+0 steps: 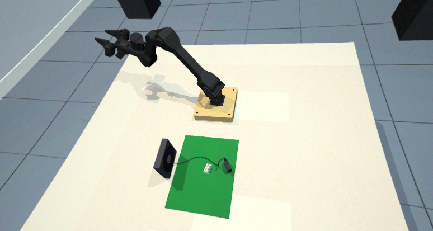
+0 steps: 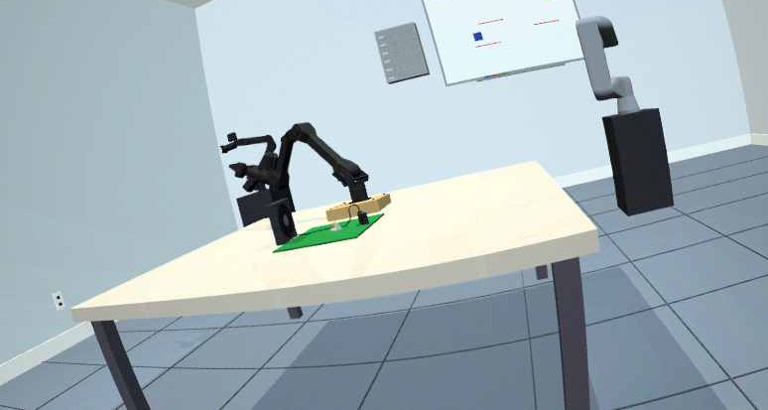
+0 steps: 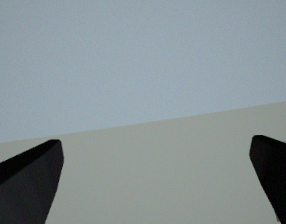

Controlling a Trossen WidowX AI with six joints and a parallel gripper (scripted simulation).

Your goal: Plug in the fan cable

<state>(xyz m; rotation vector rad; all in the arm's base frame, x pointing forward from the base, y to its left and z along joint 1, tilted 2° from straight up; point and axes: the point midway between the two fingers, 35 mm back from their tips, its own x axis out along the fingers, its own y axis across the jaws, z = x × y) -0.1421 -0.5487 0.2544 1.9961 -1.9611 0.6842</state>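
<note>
The green board (image 1: pixel 199 196) (image 2: pixel 321 240) lies flat on the table. The small white header (image 1: pixel 207 171) (image 2: pixel 336 226) stands on it near the middle. The black plug (image 1: pixel 227 166) (image 2: pixel 363 217) is apart from the header, near the board's edge on the side away from the fan, with the cable's end at it. The black fan (image 1: pixel 165 159) (image 2: pixel 282 221) stands upright at the board's other side, and its cable runs over the board to the plug. My gripper (image 1: pixel 99 35) (image 3: pixel 159 148) is open and empty, raised high and far from the plug, pointing away from the board.
The arm's wooden base block (image 1: pixel 213 116) (image 2: pixel 358 206) stands on the table (image 1: pixel 326 156) (image 2: pixel 456 245) behind the board. The cable (image 1: pixel 197 157) arches between fan and plug, close to the header. Dark pedestals and another arm (image 2: pixel 596 58) stand beyond the table.
</note>
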